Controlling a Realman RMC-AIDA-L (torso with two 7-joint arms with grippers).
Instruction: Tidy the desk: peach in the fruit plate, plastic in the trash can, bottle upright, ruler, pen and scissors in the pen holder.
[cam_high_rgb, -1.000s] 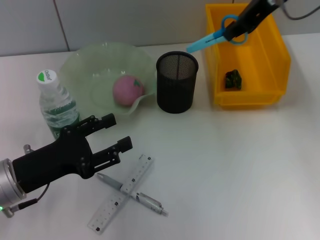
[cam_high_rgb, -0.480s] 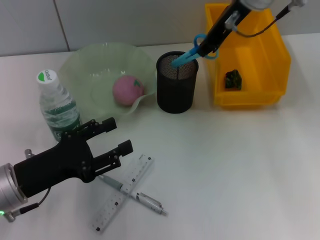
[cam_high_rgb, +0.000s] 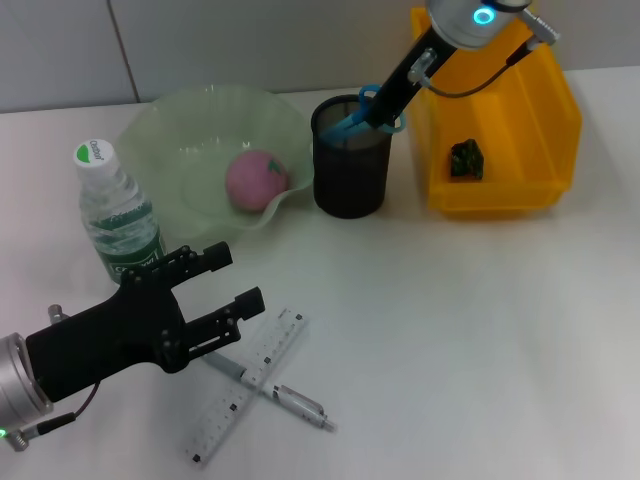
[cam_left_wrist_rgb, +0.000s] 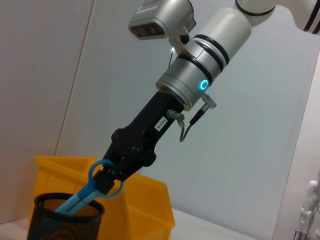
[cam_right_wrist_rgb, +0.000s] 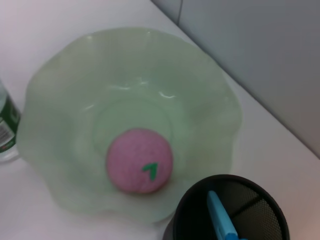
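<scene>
Step in hand, by the look of it: scissors (cam_high_rgb: 365, 108) going into the pen holder (cam_high_rgb: 350, 157), blue blades already below the mesh rim, handles clamped in the right gripper (cam_high_rgb: 385, 102) just above it. Next move probably: release, then lift straight up so nothing catches the rim or tips the holder. Left gripper (cam_high_rgb: 225, 285) low over the near side with fingers spread wide and nothing between them, beside the ruler (cam_high_rgb: 246, 384) and pen (cam_high_rgb: 268, 386) lying crossed on the white desk (cam_high_rgb: 480, 330). Already done: peach (cam_high_rgb: 256, 180) in the green fruit plate (cam_high_rgb: 190, 130), bottle (cam_high_rgb: 115, 212) upright, dark scrap in the yellow bin (cam_high_rgb: 500, 110). Behind, a plain grey panelled wall (cam_high_rgb: 200, 40).
</scene>
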